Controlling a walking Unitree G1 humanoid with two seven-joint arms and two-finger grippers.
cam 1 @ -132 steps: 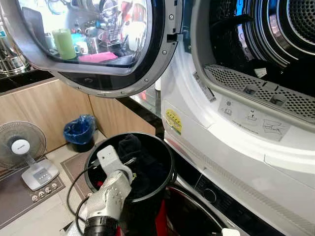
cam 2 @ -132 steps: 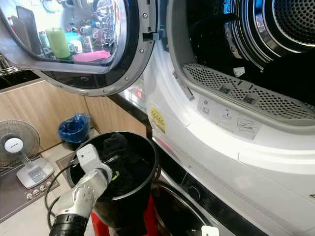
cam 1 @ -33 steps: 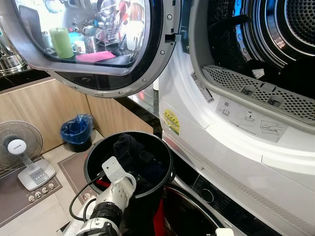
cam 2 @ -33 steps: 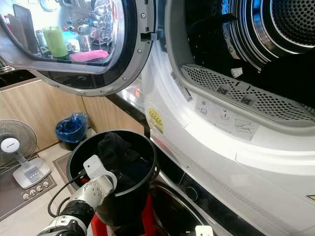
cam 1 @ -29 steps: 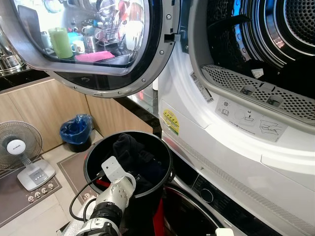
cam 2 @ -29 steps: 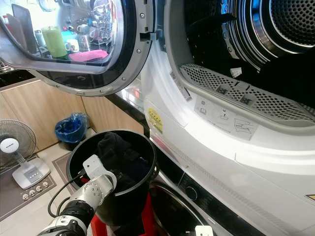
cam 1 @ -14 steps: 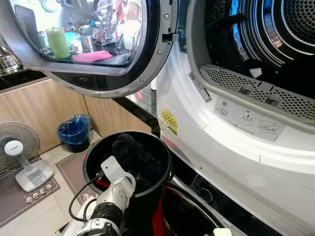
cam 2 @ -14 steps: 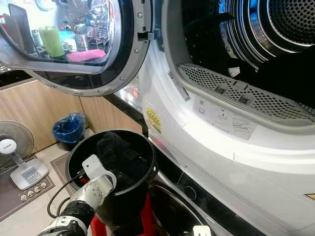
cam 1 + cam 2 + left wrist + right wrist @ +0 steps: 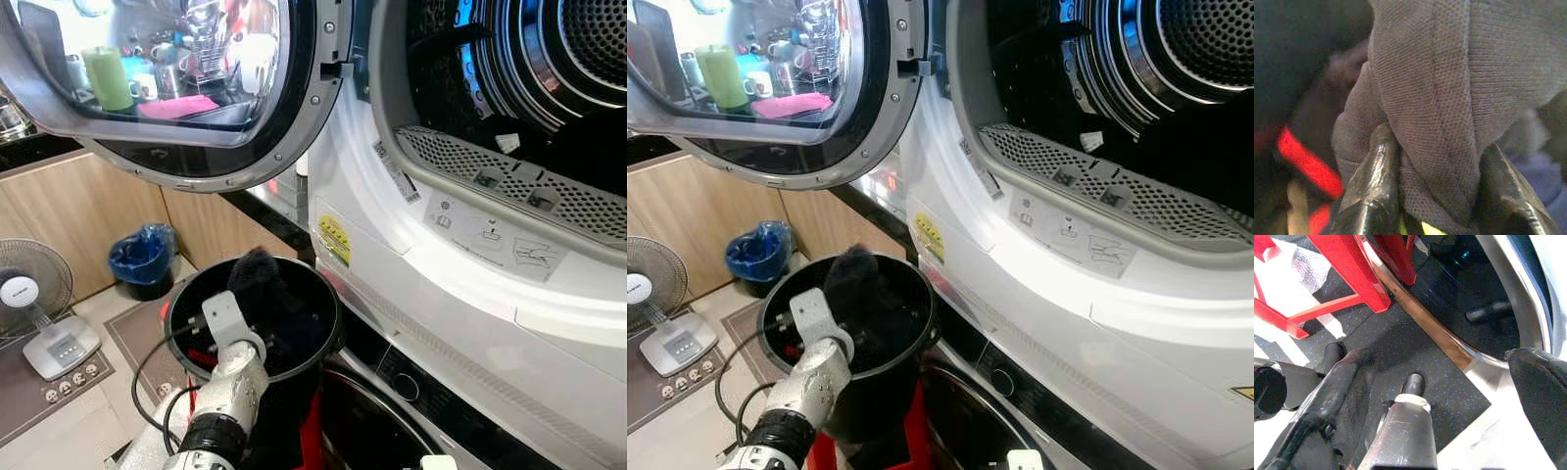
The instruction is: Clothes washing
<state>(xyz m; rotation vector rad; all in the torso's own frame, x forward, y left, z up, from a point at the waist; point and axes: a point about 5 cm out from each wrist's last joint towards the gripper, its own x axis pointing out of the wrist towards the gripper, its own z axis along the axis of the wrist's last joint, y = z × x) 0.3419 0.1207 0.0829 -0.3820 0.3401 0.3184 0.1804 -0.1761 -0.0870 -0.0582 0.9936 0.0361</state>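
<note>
A black bucket [image 9: 326, 311] of dark clothes stands on a red stool in front of the stacked machines. My left arm [image 9: 223, 377] reaches into it from the near side. In the left wrist view my left gripper [image 9: 1435, 166] is shut on a fold of a dark grey garment [image 9: 1449, 83], pinched between both fingers [image 9: 1376, 166]. That garment [image 9: 257, 276] bulges above the bucket's far rim. The upper machine's drum [image 9: 529, 69] is open, with its round door [image 9: 186, 88] swung out to the left. My right gripper [image 9: 1440, 377] hangs open low by the floor.
The lower machine's dark round door [image 9: 377, 431] sits right beside the bucket. The red stool's legs [image 9: 1352, 274] stand near my right gripper. A white fan [image 9: 24, 299] and a blue-lined bin [image 9: 142, 259] stand on the floor to the left, by wooden cabinets.
My left arm has pushed further into the bucket, and the dark garment now stands higher above the rim. The camera has shifted slightly.
</note>
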